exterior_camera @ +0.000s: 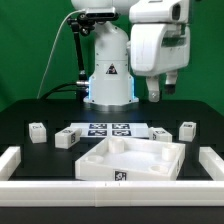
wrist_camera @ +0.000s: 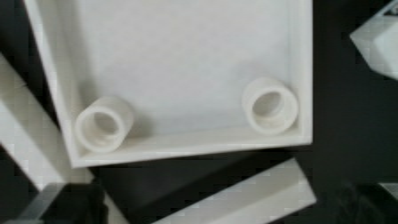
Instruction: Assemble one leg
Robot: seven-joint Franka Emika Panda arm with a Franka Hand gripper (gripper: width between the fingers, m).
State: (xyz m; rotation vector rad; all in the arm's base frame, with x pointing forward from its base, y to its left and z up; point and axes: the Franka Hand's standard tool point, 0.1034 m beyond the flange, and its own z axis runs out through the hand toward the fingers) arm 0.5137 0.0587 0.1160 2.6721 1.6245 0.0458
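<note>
- Pincer [exterior_camera: 157,93] hangs high above the far right side of the tray [exterior_camera: 100,168], nothing visible in it; how wide it stands I cannot tell
- Leg [exterior_camera: 160,135] sits on the table [exterior_camera: 20,118], right of the marker board [exterior_camera: 110,129], beyond the tray
- Tray shows four round sockets [wrist_camera: 103,125] inside

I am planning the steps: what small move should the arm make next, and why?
Probably lower the hand toward a leg: the hand hangs high above the tray, seemingly empty, and the legs lie loose beside the tray.
</note>
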